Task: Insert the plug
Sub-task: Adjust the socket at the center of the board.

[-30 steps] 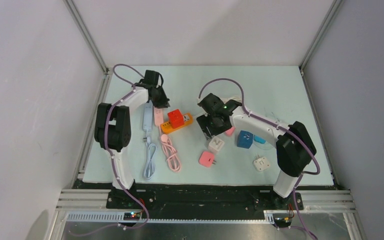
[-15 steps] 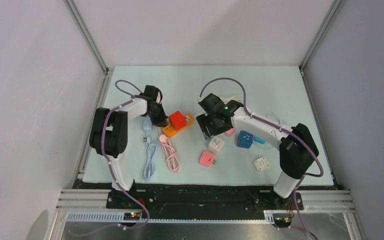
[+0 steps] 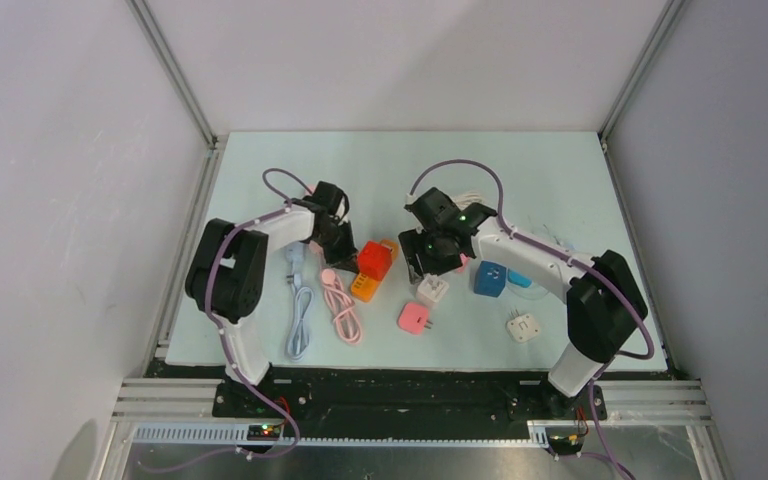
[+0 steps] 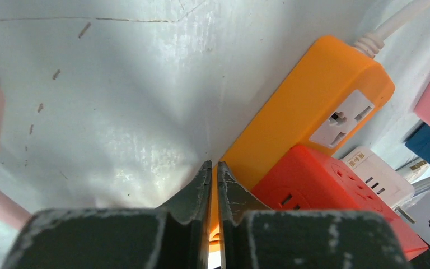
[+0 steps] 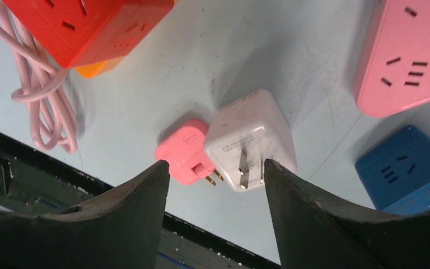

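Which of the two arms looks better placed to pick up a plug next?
Right. The right gripper is open and hangs over the white plug, whose prongs face it. The left gripper is shut, its tip by the orange power strip.

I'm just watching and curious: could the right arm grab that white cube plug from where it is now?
Probably yes. The right gripper hangs open above the white plug, with nothing between them. Only the small pink plug lies close beside it and might get bumped.
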### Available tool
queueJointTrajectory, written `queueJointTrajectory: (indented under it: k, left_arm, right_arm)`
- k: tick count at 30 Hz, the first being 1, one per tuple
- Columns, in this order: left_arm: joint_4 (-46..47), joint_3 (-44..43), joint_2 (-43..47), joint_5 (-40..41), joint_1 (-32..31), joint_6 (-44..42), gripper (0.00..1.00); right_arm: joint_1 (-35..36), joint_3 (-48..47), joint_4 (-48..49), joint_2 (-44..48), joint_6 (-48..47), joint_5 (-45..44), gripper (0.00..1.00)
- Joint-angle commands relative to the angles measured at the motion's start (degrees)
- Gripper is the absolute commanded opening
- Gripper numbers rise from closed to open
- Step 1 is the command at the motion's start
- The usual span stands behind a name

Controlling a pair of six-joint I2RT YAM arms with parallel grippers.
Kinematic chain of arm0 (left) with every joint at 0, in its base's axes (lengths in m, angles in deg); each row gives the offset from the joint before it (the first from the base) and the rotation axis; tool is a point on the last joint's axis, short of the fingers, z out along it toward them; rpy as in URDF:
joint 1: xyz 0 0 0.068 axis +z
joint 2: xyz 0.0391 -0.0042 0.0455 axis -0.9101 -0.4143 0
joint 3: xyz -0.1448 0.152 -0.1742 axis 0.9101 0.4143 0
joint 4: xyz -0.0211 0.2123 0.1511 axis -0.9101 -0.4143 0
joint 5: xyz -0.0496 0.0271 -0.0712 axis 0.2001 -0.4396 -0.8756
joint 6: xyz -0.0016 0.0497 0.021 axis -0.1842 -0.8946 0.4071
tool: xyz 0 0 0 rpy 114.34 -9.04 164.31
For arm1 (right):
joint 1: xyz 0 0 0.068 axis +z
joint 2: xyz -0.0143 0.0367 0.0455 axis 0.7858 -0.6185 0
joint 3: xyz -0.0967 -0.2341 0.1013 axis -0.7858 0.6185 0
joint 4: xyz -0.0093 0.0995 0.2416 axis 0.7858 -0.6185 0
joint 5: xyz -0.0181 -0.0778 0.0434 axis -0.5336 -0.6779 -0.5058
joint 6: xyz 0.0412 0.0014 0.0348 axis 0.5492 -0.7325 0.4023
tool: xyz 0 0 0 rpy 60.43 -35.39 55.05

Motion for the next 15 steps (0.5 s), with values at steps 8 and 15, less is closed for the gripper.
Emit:
queueJointTrajectory:
  k: [8,15]
  left_arm:
    - [0.2,-3.3,8.9,7.6,6.7,0.2,0.22]
    - [2.2,-6.6,12.0,-0.6,6.7,-1.8,0.41]
  right_arm:
    - [0.2,3.7,-0.2,3.8,-6.8,-1.7,0.69]
    - [0.9,1.2,9.0,5.3,-3.1,2.0,0.68]
